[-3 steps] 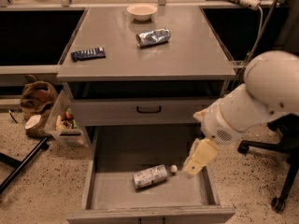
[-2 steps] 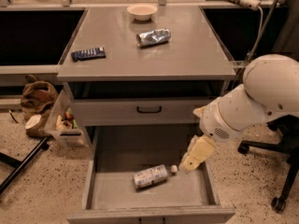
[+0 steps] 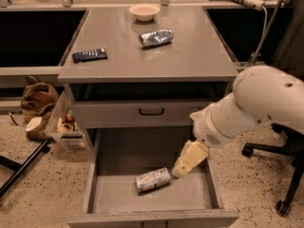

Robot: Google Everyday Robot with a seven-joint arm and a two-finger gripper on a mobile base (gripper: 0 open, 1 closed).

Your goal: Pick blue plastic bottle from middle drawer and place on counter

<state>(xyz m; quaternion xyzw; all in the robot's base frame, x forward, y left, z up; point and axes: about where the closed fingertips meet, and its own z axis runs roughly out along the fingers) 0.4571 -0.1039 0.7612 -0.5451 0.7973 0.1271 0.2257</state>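
Observation:
The blue plastic bottle [image 3: 153, 179] lies on its side on the floor of the open middle drawer [image 3: 118, 196], with its cap end pointing right. My gripper [image 3: 182, 168] hangs down into the drawer from the white arm [image 3: 256, 106] at the right. Its tip is right next to the bottle's cap end, and I cannot tell whether it touches it. The grey counter [image 3: 190, 56] is the cabinet's top, above the drawers.
On the counter lie a crumpled silver-blue foil packet [image 3: 156, 37], a white bowl [image 3: 144, 11] and a dark blue flat object [image 3: 90, 55]. The drawer front with the black handle [image 3: 151, 111] is shut. A bag [image 3: 37, 103] and a bin [image 3: 66, 125] stand on the floor at left. An office chair [image 3: 285, 175] stands at right.
My gripper has moved a little to the left inside the drawer, closer to the bottle's cap end. The bottle has not moved.

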